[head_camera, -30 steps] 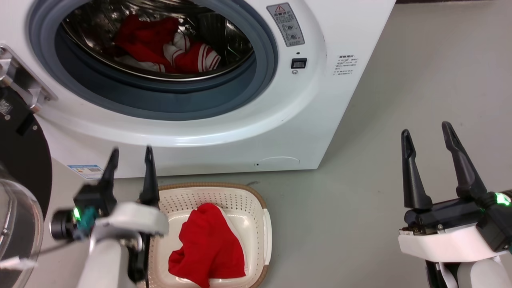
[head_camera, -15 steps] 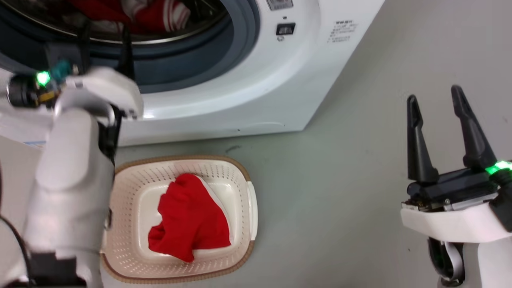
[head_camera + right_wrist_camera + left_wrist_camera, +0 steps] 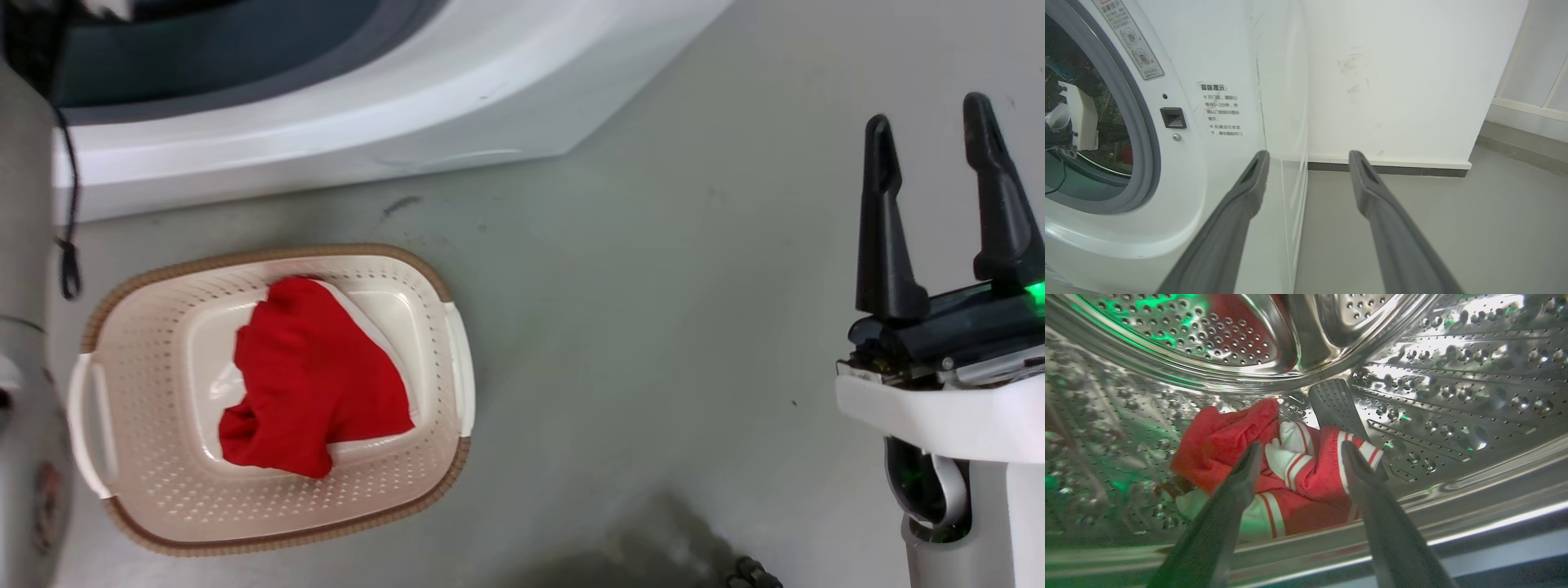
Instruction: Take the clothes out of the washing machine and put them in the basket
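Where the left claw [image 3: 1301,446] sits fingers apart inside the washing machine [image 3: 326,139] drum [image 3: 1453,396]: striped garment [image 3: 1318,477] dead ahead, bunched crosswise just beyond both tips. In basket [image 3: 269,535]: plain red garment [image 3: 310,376]. Well apart outside: right claw [image 3: 927,114], spread, empty.

garment [image 3: 314,384] in basket [image 3: 269,506] | basket before washing machine [image 3: 367,122] | other garment [image 3: 1314,477] in drum [image 3: 1453,388]
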Controlling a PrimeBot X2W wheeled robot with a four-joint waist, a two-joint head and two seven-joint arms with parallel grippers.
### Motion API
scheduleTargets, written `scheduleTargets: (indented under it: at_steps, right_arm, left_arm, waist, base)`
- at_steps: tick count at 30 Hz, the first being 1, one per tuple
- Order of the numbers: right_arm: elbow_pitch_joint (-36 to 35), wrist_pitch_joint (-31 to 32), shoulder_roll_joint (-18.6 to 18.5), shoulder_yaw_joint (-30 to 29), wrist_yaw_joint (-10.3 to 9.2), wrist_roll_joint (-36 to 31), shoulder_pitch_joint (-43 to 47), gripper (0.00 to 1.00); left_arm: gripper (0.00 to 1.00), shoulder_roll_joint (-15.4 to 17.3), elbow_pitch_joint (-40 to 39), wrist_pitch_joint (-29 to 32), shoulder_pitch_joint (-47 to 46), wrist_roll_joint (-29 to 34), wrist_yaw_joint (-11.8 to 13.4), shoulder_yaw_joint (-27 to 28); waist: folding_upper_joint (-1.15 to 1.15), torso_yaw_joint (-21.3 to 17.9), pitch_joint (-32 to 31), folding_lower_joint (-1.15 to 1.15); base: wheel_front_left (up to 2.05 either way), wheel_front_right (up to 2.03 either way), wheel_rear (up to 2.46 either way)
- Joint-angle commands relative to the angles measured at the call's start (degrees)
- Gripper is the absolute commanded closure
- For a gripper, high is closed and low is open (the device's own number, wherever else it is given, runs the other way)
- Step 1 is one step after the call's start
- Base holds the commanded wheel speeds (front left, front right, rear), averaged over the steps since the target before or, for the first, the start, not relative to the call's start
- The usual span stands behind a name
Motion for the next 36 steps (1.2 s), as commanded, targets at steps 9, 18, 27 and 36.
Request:
scheduleTargets:
  at_steps: [9, 18, 27, 36]
  right_arm:
    - [-1.3, -0.1, 0.1, -0.5, -0.04, 2.5, -2.3, 0.00]
    - [-1.6, -0.1, 0.1, -0.7, -0.04, 4.0, -2.9, 0.00]
    - [-1.7, -0.1, 0.1, -0.8, -0.05, 4.9, -3.1, 0.00]
    - [-1.4, -0.1, 0.1, -0.9, -0.05, 4.6, -3.2, 0.00]
  left_arm:
    - [0.00, 3.9, 5.7, 13.7, -13.6, -3.2, -0.5, -6.0]
    - [0.00, 8.0, 6.4, 23.6, -19.3, -9.1, -0.5, -14.4]
    - [0.00, 10.4, 7.3, 22.7, -19.1, -11.6, -0.5, -18.4]
    - [1.00, 10.3, 7.9, 20.6, -19.1, -13.6, -0.5, -21.1]
  waist:
    - [0.00, -4.5, 7.6, -0.01]
    - [0.00, -6.4, 11.1, -0.01]
    - [0.00, -7.1, 12.7, -0.01]
    - [0.00, -6.7, 12.7, -0.01]
  base:
    - [0.00, 0.00, 0.00]
    - [0.00, 0.00, 0.00]
    - [0.00, 0.00, 0.00]
    - [0.00, 0.00, 0.00]
